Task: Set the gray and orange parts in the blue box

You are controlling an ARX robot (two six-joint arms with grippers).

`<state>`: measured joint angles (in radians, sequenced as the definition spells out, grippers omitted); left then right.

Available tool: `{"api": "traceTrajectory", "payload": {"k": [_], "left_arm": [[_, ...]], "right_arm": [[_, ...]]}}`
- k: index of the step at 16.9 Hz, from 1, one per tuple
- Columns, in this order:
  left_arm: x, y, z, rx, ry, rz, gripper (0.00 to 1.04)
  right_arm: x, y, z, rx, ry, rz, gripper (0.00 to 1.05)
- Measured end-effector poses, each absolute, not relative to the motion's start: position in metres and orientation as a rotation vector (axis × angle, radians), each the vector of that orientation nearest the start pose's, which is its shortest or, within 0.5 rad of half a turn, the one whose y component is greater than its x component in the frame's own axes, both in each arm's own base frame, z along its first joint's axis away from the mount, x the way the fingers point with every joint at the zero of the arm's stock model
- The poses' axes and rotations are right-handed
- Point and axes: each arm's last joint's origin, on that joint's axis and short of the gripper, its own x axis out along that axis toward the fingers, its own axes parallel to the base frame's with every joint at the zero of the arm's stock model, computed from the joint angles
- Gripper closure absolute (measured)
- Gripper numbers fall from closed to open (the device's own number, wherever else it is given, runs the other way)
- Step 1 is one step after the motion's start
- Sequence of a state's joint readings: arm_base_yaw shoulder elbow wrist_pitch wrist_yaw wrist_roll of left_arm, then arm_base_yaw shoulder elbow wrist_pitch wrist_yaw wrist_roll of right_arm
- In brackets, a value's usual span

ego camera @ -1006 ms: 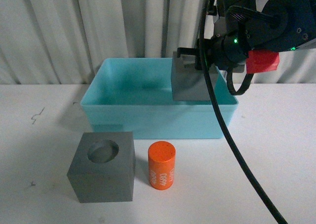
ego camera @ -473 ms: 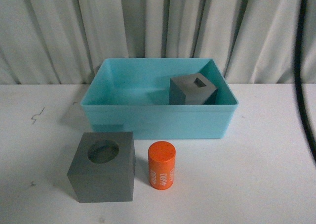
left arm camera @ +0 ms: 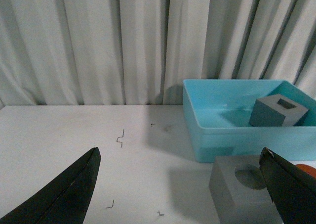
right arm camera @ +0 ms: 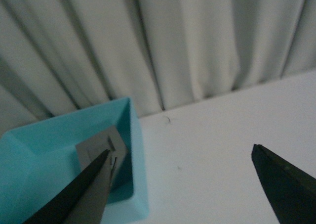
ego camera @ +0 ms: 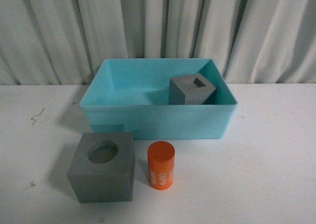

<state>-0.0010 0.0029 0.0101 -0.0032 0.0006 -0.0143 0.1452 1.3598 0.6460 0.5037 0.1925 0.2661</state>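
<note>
The blue box (ego camera: 158, 117) stands at the back middle of the white table. A gray cube with a square recess (ego camera: 191, 89) rests inside it at the right end. In front of the box sit a gray cube with a round recess (ego camera: 102, 167) and, to its right, an upright orange cylinder (ego camera: 161, 165). Neither arm shows in the front view. My left gripper (left arm camera: 178, 157) is open and holds nothing, up over the table left of the round-recess cube (left arm camera: 242, 184). My right gripper (right arm camera: 180, 150) is open, drawn back clear of the box, with the cube (right arm camera: 96, 147) ahead of it to the left.
Grey pleated curtains (ego camera: 158, 26) close off the back of the table. A few small dark marks (left arm camera: 120, 137) lie on the table left of the box. White tabletop (ego camera: 271, 159) stretches to the right of the box and cylinder.
Earlier my right gripper held the square-recess cube over the box. It let go, the cube now rests inside, and the arm has withdrawn upward out of the front view.
</note>
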Motion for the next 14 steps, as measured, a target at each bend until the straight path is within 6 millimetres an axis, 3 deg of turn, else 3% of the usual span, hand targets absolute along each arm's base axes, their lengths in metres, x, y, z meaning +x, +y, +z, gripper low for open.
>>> {"api": "traceTrajectory", "payload": {"k": [2, 4, 6, 10, 11, 14], "left_arm": [[0.097, 0.0, 0.166, -0.014, -0.004, 0.001, 0.07], [0.097, 0.0, 0.166, -0.014, -0.004, 0.001, 0.07], [0.097, 0.0, 0.166, -0.014, -0.004, 0.0, 0.07], [0.097, 0.0, 0.166, -0.014, -0.004, 0.0, 0.07], [0.097, 0.0, 0.166, -0.014, -0.004, 0.0, 0.07], [0.097, 0.0, 0.166, -0.014, -0.004, 0.001, 0.07]], "right_arm": [[0.275, 0.034, 0.224, 0.186, 0.128, -0.029, 0.23], [0.245, 0.026, 0.209, 0.072, 0.027, 0.003, 0.45], [0.225, 0.018, 0.206, 0.03, -0.012, -0.007, 0.66], [0.202, 0.013, 0.191, 0.012, 0.014, 0.003, 0.97], [0.196, 0.012, 0.188, 0.005, 0.011, 0.003, 1.03], [0.182, -0.001, 0.185, 0.006, 0.005, -0.018, 1.03]]}}
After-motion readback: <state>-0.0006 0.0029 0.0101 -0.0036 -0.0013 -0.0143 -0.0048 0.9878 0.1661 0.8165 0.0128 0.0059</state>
